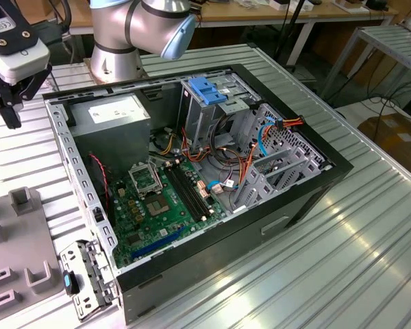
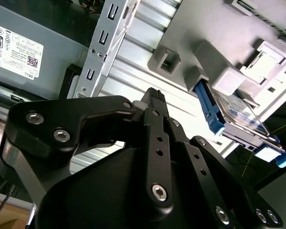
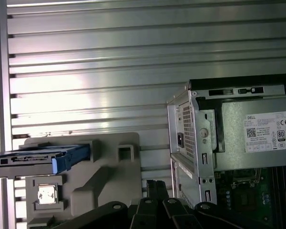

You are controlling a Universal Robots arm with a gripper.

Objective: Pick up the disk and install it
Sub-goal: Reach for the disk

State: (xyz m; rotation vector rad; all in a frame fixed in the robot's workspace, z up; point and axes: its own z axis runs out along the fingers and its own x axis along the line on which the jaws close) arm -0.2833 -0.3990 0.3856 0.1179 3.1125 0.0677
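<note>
In the exterior view my fingers [image 1: 12, 115] hang above the ribbed bench [image 1: 370, 233] at the exterior view's left, just off the open computer case [image 1: 308, 199]. In the second wrist view my fingers [image 2: 155, 102] are pressed together with nothing between them. Beyond them, apart from me, the disk [image 2: 238, 119] stands on edge in a grey holder [image 2: 205, 28]. In the first wrist view the disk [image 3: 35, 160] sits in that holder [image 3: 100, 176], at the picture's left edge.

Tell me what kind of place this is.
Probably a robotics lab or test workshop: a robot arm is mounted on a ribbed metal table beside an opened desktop computer case, and a disk sits in a grey fixture.
</note>
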